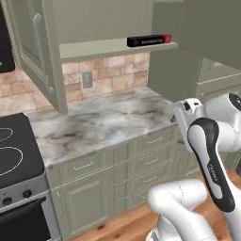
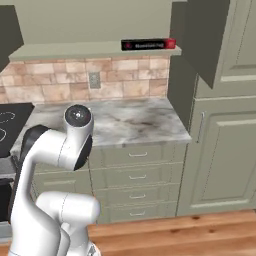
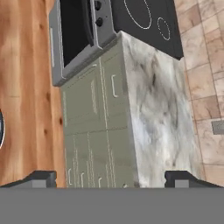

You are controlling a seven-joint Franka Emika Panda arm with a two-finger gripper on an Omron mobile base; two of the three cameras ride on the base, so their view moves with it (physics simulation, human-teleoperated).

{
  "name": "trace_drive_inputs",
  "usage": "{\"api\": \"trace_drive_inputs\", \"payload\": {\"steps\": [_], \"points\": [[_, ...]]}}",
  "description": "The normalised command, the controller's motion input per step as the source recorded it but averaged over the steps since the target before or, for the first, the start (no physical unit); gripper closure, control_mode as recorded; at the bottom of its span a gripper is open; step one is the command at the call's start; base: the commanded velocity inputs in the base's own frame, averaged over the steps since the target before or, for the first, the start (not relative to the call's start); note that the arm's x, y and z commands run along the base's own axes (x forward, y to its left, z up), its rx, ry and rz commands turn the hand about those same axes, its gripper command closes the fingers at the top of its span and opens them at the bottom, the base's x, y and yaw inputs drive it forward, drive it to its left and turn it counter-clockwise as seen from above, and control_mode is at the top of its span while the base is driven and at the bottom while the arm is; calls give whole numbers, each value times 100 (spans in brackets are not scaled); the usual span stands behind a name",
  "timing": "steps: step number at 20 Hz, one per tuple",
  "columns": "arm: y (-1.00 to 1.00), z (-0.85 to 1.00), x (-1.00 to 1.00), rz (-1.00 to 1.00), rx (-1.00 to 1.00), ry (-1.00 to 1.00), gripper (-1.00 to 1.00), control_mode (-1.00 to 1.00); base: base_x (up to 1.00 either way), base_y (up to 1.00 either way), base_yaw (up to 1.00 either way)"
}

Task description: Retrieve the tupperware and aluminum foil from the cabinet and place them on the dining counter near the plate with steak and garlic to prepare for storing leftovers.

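Observation:
The aluminum foil [image 1: 148,40] [image 2: 148,44] is a long black box with a red end, lying at the right end of the shelf of the open pale green wall cabinet [image 1: 113,49] [image 2: 95,50]. In the hand view my gripper [image 3: 113,178] is open with nothing between its two dark fingertips [image 3: 41,177], and it looks down over the marbled kitchen counter [image 3: 157,109] and its green drawers. My arm [image 1: 207,141] is folded low, well below the shelf. The tupperware, plate, steak, garlic and dining counter are out of view.
The cabinet's left door [image 1: 35,52] swings out over the kitchen counter [image 1: 103,122], and its right door [image 2: 200,35] hangs open too. A black stove [image 1: 14,146] [image 3: 144,22] sits left of the counter. A tall green cabinet [image 2: 225,150] stands to the right. The floor is wood.

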Motion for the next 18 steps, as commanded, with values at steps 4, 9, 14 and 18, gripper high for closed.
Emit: {"api": "trace_drive_inputs", "payload": {"steps": [4,9,14,18], "points": [[0,0,0,0,0,0,-100,100,100,-8,11],[0,0,0,0,0,0,-100,100,100,-19,10],[0,0,0,0,0,0,-100,100,100,-41,8],[0,0,0,0,0,0,-100,100,100,-42,8]]}}
